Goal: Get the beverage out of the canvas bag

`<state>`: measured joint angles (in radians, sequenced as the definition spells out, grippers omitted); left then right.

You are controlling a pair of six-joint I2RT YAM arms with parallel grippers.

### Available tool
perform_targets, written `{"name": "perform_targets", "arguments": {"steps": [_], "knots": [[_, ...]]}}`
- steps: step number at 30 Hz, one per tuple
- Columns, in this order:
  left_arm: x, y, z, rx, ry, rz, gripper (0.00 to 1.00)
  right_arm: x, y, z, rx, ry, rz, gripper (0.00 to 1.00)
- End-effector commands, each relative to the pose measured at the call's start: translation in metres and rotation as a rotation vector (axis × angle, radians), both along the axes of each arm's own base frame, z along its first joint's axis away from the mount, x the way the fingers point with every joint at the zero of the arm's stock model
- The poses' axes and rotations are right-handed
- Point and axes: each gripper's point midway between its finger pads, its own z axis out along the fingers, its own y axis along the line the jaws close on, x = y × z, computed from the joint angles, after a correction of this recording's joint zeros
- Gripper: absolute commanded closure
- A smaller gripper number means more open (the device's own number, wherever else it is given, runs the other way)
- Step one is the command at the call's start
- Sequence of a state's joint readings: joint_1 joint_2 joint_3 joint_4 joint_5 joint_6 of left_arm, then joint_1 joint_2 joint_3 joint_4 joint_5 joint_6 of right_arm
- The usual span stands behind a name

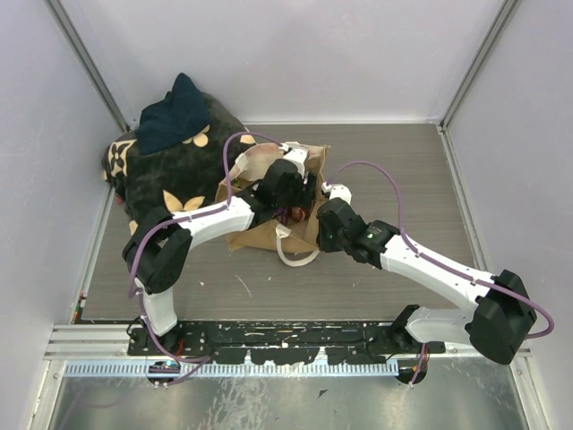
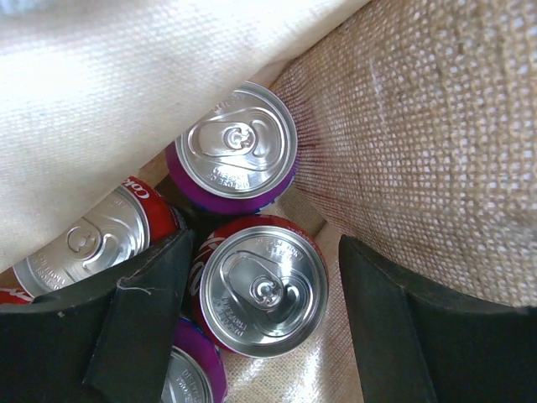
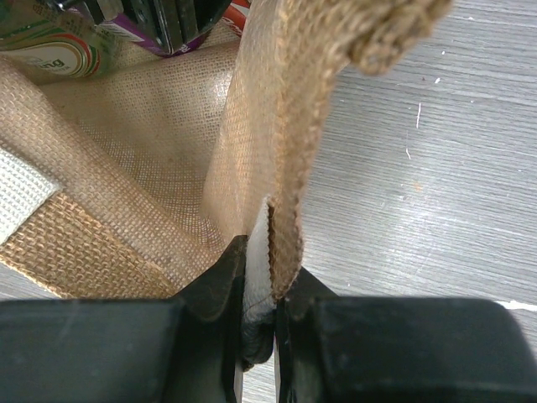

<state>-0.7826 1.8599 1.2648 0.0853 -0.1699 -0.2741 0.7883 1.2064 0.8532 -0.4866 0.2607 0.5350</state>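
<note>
The left pincer (image 2: 267,245) hangs inside the canvas bag (image 2: 419,126), jaws spread wide and closed on nothing. Between its two fingers (image 2: 138,327), top up, stands a red beverage can (image 2: 264,290). The can sits close against the left finger, with a clear gap to the right one. Just beyond the fingertips stands a purple can (image 2: 237,144). Outside the left finger there is a second red can (image 2: 84,243), partly under the bag's cream fabric, and another purple-sided can (image 2: 191,379) sits low beside that same finger.

The right pincer (image 3: 260,294) is clamped narrow on the bag's woven wall, pinching the tan fabric and a pale strip together. From its jaws the wall rises straight ahead. The bag's inside opens to its left, and the grey tabletop (image 3: 419,185) lies to its right.

From above, a black flower-print cushion (image 1: 170,179) lies behind the left arm, against the bag.
</note>
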Motion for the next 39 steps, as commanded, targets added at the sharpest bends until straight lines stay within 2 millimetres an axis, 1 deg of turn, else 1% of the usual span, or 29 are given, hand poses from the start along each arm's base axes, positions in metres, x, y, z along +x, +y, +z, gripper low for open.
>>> {"name": "perform_targets", "arguments": {"steps": [1,6,9,15,19,20,22,23,27,30,32,39], "knots": [[-0.026,0.044,-0.081,0.216,0.193,0.066,0.22,-0.004,-0.006,0.006,-0.006,-0.011,-0.007,0.99],[-0.037,0.056,-0.096,0.258,0.230,0.070,0.21,-0.002,-0.003,0.007,-0.013,-0.009,0.005,0.99],[-0.046,0.056,-0.106,0.262,0.262,0.044,0.20,-0.001,-0.003,0.008,-0.011,-0.011,0.006,0.99],[-0.064,0.040,-0.117,0.275,0.302,-0.050,0.20,0.001,-0.001,0.011,-0.013,-0.016,0.011,0.99],[-0.076,0.037,-0.124,0.339,0.308,-0.084,0.14,0.004,0.001,0.014,-0.011,-0.024,0.010,0.99],[-0.078,0.039,-0.127,0.356,0.311,-0.083,0.13,0.004,0.001,0.015,-0.011,-0.025,0.011,0.99],[-0.079,0.045,-0.132,0.380,0.318,-0.065,0.06,0.004,0.001,0.016,-0.007,-0.028,0.008,0.99],[-0.080,0.048,-0.133,0.394,0.321,-0.053,0.05,0.004,0.001,0.016,-0.008,-0.028,0.008,0.99],[-0.081,0.057,-0.143,0.443,0.334,-0.035,0.01,0.004,0.001,0.016,-0.009,-0.031,0.008,0.98],[-0.082,0.059,-0.149,0.457,0.346,-0.034,0.00,0.004,0.001,0.015,-0.011,-0.030,0.009,0.98],[-0.084,0.061,-0.154,0.469,0.361,-0.033,0.01,0.005,0.001,0.016,-0.010,-0.032,0.008,0.98],[-0.097,0.069,-0.172,0.504,0.425,-0.047,0.20,0.006,0.000,0.018,-0.008,-0.039,0.000,0.98]]}}
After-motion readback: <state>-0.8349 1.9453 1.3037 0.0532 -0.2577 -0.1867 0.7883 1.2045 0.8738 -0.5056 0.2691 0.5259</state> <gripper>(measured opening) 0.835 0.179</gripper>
